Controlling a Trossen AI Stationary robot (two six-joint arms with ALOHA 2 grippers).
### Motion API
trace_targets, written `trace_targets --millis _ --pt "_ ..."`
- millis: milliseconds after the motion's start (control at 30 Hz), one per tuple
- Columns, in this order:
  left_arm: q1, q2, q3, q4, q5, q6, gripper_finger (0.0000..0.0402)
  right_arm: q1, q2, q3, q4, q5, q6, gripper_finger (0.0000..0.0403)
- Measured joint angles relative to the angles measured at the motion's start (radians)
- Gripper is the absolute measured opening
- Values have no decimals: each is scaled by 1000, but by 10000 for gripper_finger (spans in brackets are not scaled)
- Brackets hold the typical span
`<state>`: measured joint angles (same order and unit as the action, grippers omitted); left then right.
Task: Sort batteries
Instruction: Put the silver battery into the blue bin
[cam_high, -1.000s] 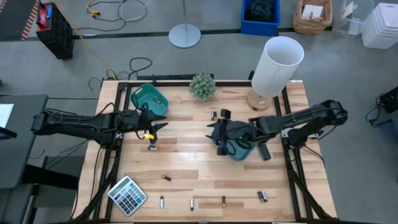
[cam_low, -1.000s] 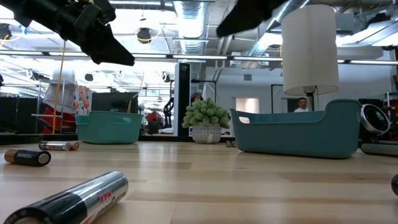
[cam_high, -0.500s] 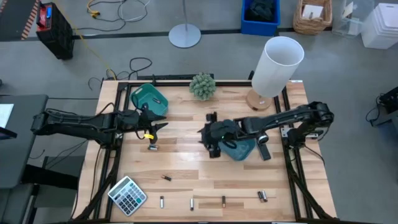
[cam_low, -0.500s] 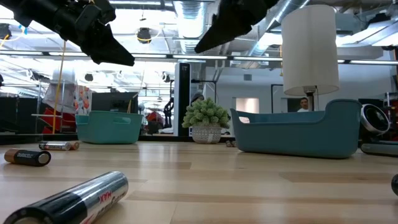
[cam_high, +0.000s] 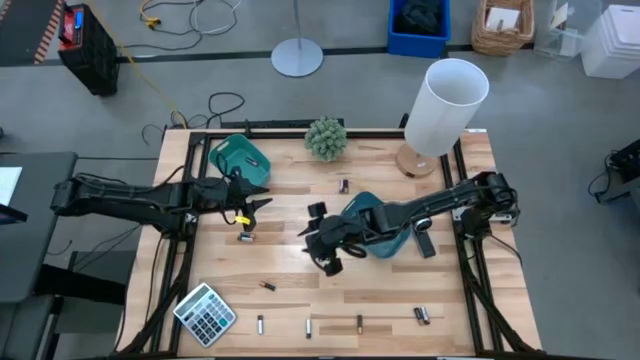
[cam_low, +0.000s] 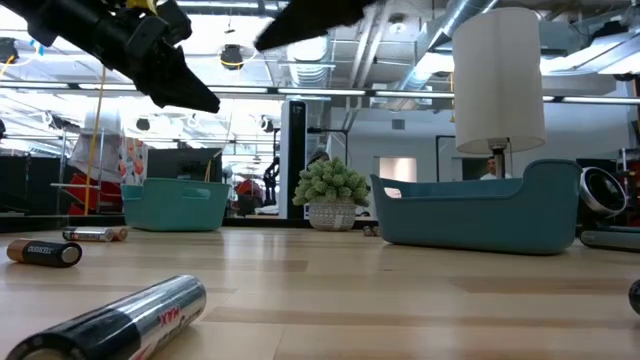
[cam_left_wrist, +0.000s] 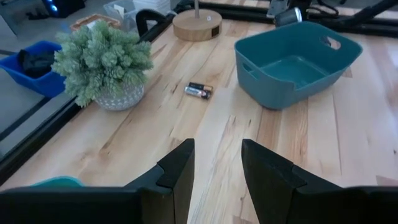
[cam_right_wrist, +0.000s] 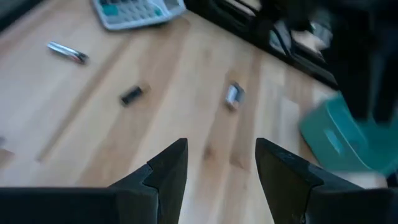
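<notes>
Both tools are held open and empty above the table (cam_high: 300, 290): the left tool (cam_high: 258, 203) at centre left, the right tool (cam_high: 322, 240) mid-frame, with batteries (cam_high: 359, 323) scattered below.

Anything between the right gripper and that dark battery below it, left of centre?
Nothing: the high view shows bare wood between the open right gripper and the dark battery.

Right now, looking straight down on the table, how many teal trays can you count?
2. One teal tray sits at the table's back left, by the left arm. The other teal tray lies right of centre, partly covered by the right arm. No others show.
</notes>
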<state>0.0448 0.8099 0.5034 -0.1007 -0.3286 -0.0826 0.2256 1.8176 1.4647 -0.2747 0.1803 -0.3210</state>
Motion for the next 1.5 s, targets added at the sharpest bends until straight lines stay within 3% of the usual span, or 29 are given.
trace_targets --millis 467,800,967,1133,1500 --pt "-21 41 0 53 2 -69 127 118 121 173 -14 -121 -37 205" --pt "-45 41 0 59 2 -60 127 136 118 176 -33 -386 -5 205" --pt "-45 41 0 60 2 -54 127 101 120 175 -25 -578 7 205" --pt "-45 41 0 61 2 -60 127 93 141 174 -41 -570 18 205" --pt "-59 41 0 55 2 -82 127 124 321 175 59 -555 -100 205"
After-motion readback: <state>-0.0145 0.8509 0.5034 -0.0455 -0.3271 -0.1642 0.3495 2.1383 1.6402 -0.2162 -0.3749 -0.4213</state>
